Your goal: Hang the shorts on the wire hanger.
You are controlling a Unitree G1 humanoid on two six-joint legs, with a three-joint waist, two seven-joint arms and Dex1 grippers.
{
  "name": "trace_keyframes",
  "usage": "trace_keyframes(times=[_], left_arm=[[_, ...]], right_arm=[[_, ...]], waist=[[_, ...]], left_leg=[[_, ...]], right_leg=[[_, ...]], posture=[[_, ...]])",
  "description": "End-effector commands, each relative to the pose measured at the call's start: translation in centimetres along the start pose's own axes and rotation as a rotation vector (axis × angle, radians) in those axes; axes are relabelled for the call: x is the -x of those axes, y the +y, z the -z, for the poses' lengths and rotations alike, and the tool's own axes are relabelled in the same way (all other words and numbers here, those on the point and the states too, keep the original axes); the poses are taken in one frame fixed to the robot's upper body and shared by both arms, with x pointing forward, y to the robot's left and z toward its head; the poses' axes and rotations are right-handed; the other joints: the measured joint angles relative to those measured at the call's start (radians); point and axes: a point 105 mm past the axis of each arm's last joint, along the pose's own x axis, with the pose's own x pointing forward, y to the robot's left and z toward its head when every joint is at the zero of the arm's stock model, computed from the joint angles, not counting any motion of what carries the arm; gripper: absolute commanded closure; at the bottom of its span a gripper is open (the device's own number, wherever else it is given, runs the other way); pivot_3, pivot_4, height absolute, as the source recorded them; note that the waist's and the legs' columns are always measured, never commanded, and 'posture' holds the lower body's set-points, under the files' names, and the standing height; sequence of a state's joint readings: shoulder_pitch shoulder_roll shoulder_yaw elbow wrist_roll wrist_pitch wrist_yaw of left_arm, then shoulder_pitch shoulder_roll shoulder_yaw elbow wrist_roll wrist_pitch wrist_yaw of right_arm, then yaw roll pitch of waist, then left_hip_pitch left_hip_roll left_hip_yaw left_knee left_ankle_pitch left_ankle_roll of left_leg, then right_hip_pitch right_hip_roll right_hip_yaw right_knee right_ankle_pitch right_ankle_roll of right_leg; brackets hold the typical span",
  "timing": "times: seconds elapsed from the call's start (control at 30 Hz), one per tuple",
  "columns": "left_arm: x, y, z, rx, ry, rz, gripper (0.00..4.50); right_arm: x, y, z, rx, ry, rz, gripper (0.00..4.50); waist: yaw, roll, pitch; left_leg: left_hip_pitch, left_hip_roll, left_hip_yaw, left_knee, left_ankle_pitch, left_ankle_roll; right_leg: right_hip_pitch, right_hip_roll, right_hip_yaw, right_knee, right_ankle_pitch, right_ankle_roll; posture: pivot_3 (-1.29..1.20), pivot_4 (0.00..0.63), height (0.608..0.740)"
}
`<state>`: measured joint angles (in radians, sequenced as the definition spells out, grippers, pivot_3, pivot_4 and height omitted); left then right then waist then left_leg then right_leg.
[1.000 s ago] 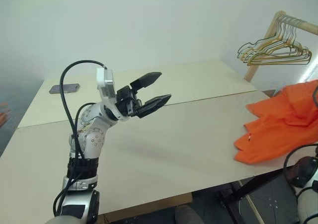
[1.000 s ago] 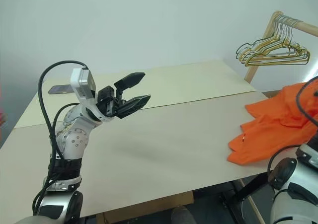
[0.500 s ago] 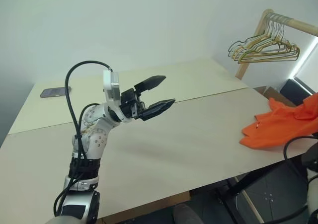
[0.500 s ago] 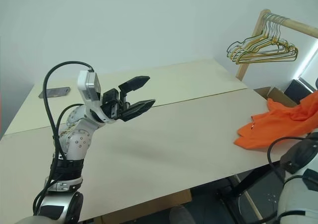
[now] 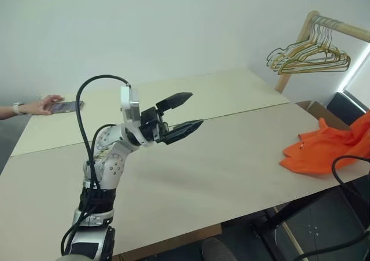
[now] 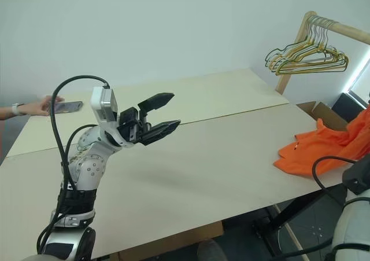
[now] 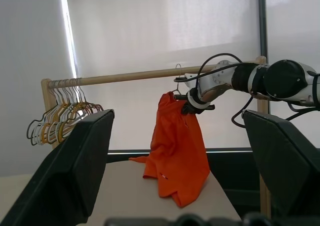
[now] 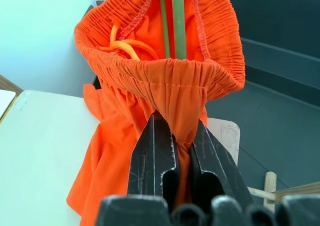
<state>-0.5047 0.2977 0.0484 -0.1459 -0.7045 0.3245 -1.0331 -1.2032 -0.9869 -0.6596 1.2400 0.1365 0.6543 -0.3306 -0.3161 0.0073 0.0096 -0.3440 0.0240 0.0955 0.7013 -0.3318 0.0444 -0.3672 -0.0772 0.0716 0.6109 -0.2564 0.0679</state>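
Note:
The orange shorts [image 7: 175, 151] hang from my right gripper [image 8: 181, 136], which is shut on the gathered waistband [image 8: 165, 75]. Their lower part still lies on the table's right end [image 5: 321, 154]. Two strands of the green wire hanger [image 8: 172, 20] run down inside the waistband opening. The left wrist view shows a thin hook [image 7: 176, 80] above the shorts, close to the wooden rod. My left gripper [image 5: 193, 109] is open and empty, held above the table's middle and aimed toward the shorts.
A wooden rack rod [image 7: 130, 76] carries a bunch of pale hangers [image 5: 309, 52] at the back right. A person's hand [image 5: 43, 105] rests by a phone [image 5: 66, 106] at the far left of the beige table [image 5: 219, 168]. A cardboard box [image 5: 321, 107] sits beyond the table's right end.
The shorts have been pulled up and to the right, so less cloth lies on the table. A person's hand has come in beside the phone. My left arm has stayed put.

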Motion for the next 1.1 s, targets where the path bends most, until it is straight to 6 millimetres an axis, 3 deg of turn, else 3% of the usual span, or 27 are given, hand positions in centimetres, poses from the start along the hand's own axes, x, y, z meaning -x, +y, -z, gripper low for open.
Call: trace_keyframes(times=[0.03,0.5,0.97,1.1], left_arm=[[-0.3,-0.4,-0.9,-0.056,-0.012,0.015,0.05],[-0.2,-0.4,-0.9,-0.058,-0.007,0.013,0.05],[0.0,-1.5,-1.5,-0.039,-0.054,0.084,0.00],[0.0,-1.4,-1.3,-0.042,-0.051,0.075,0.00]], right_arm=[[0.4,-0.6,-1.9,-0.073,-0.062,-0.005,4.50],[-0.3,-1.2,-0.8,-0.062,-0.042,-0.002,4.50],[-0.3,-1.1,-0.9,0.010,-0.064,0.025,0.09],[-0.2,-0.9,-1.0,0.019,-0.071,0.024,0.04]], waist=[[0.000,0.000,0.001],[0.000,-0.001,0.003],[0.002,-0.001,0.003],[0.002,-0.001,0.003]], left_leg=[[0.000,0.000,0.000,0.000,0.000,0.000],[0.000,0.000,0.000,0.000,0.000,0.000],[0.000,0.000,0.000,0.000,0.000,0.000],[0.000,0.000,0.000,0.000,0.000,0.000]], right_leg=[[0.000,0.000,0.000,0.000,0.000,0.000],[0.000,0.000,0.000,0.000,0.000,0.000],[0.000,0.000,0.000,0.000,0.000,0.000],[0.000,0.000,0.000,0.000,0.000,0.000]], posture=[[-0.26,0.000,0.740],[-0.25,0.000,0.740],[-0.24,0.000,0.740],[-0.24,0.000,0.740]])
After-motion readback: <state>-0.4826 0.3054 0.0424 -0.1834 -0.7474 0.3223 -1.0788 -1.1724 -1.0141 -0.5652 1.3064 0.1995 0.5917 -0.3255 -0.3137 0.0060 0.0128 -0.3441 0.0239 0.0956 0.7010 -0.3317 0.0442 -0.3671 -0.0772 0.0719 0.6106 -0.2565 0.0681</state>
